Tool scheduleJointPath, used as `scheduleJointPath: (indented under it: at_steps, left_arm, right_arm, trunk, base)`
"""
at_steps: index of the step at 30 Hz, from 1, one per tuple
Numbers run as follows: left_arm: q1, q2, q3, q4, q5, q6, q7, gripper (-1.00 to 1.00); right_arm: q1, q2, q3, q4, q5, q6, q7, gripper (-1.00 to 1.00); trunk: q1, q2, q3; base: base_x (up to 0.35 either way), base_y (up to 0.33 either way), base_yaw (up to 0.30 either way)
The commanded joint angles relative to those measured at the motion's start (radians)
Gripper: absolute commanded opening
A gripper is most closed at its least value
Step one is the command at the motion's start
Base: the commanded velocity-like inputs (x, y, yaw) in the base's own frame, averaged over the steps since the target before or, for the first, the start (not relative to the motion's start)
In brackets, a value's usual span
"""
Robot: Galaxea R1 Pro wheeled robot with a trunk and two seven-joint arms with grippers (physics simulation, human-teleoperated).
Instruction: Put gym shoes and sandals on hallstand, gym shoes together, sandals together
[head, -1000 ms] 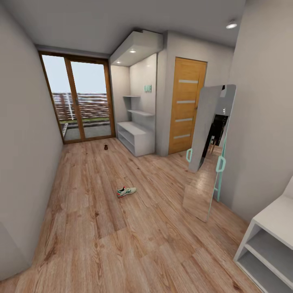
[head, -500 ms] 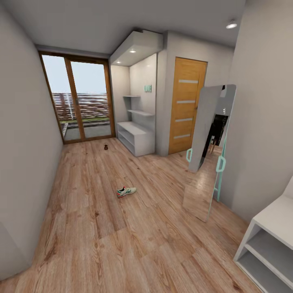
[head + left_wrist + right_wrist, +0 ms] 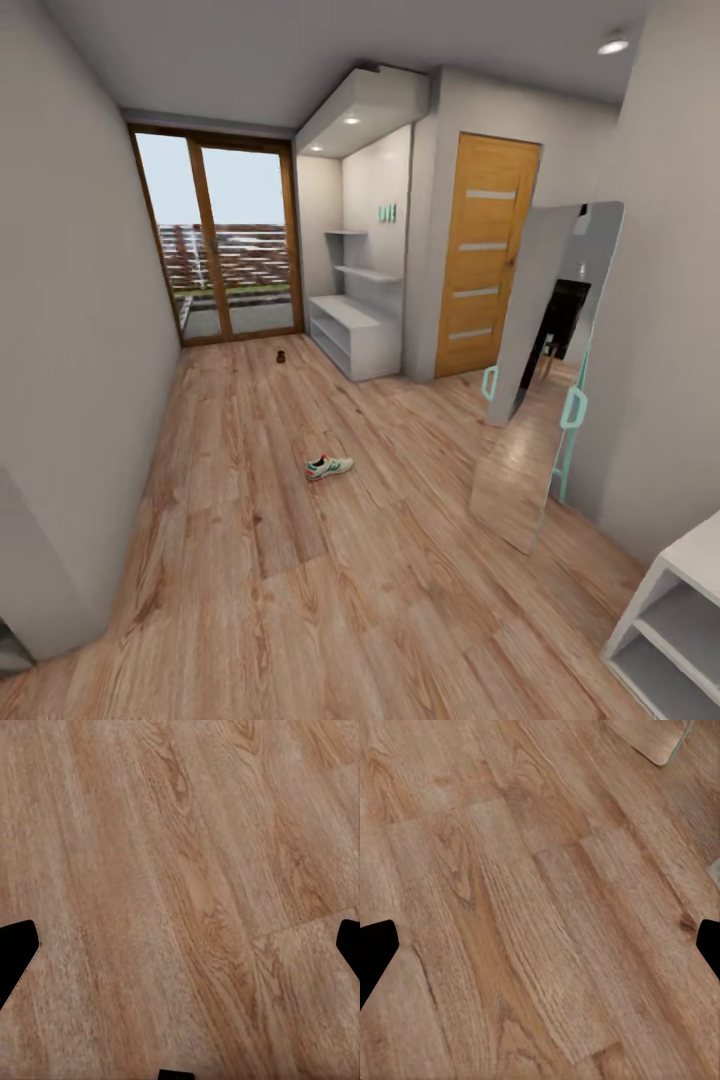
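One gym shoe (image 3: 329, 466), cream with green and red-orange accents, lies alone on the corridor floor (image 3: 300, 600) mid-corridor. A small dark brown sandal (image 3: 282, 356) sits far off on the floor near the glass door. The hallstand (image 3: 355, 335), pale grey with low open shelves, two wall shelves and mint letters (image 3: 386, 212), stands against the far right wall. The second gym shoe and second sandal are out of view. My left gripper (image 3: 180, 952) is open over bare planks, its dark fingertips (image 3: 15, 949) wide apart. My right gripper (image 3: 540, 952) is open above the floor too.
A tall leaning mirror (image 3: 545, 370) with a mint frame stands at the right wall. A plain white open-shelf unit (image 3: 670, 620) is at the near right corner. A glass balcony door (image 3: 225, 240) closes the far end, with a wooden door (image 3: 485, 255) beside the hallstand.
The whole head picture has shifted rightward and slightly up, so the camera has moved. The shoe, sandal and hallstand keep their places on the floor.
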Motion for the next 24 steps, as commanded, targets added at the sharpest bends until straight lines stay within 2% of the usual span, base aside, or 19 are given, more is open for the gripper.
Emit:
scheduleJointPath:
  at_steps: [1, 10, 24]
  left_arm:
    - [-0.001, 0.001, -0.002, 0.001, 0.008, -0.003, 0.0, 1.0]
    - [0.0, 0.002, -0.002, 0.001, 0.007, -0.004, 0.0, 1.0]
    - [0.0, 0.001, -0.002, 0.001, 0.007, -0.004, 0.001, 1.0]
  right_arm:
    - [0.0, 0.0, 0.001, 0.0, 0.001, -0.003, -0.002, 1.0]
    - [0.0, 0.003, 0.001, -0.001, 0.0, -0.003, -0.002, 1.0]
    - [0.0, 0.003, 0.002, -0.001, 0.0, -0.003, -0.001, 1.0]
  trunk:
    - [0.0, -0.001, -0.002]
    - [0.0, -0.001, -0.011]
    - [0.0, -0.001, -0.013]
  base:
    - [0.168, 0.088, 0.205]
    - [0.239, 0.17, 0.181]
    - [0.227, 0.255, 0.024]
